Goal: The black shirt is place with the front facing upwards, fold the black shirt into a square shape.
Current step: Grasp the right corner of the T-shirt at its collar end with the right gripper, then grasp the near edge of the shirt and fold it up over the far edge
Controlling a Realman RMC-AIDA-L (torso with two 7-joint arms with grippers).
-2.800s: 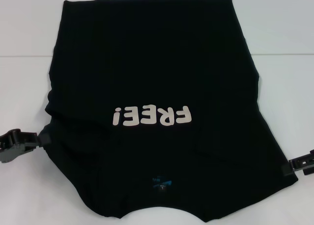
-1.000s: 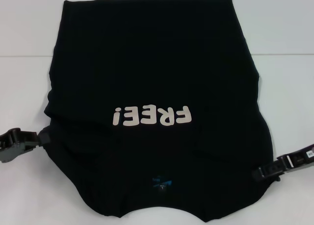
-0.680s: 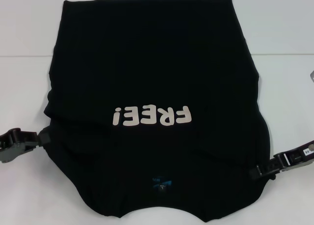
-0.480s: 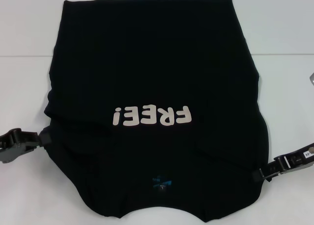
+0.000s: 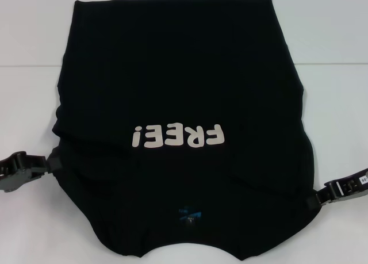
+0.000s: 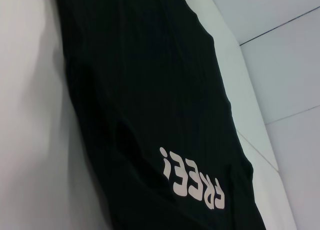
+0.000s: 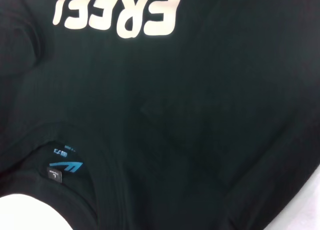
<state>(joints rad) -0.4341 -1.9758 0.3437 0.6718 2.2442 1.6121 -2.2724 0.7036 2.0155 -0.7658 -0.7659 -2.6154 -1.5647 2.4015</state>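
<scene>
while both sleeves lie tucked, your left hand [image 5: 50, 162] and right hand [image 5: 313, 201] touch the black shirt [image 5: 178, 91]; grip unclear; pull it toward you next.

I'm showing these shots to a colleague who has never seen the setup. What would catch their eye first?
The black shirt fills most of the white table, its white FREE! lettering reading upside down from the head view, with a small blue neck label nearer the robot. The left gripper sits at the shirt's left edge and the right gripper at its right edge.
</scene>
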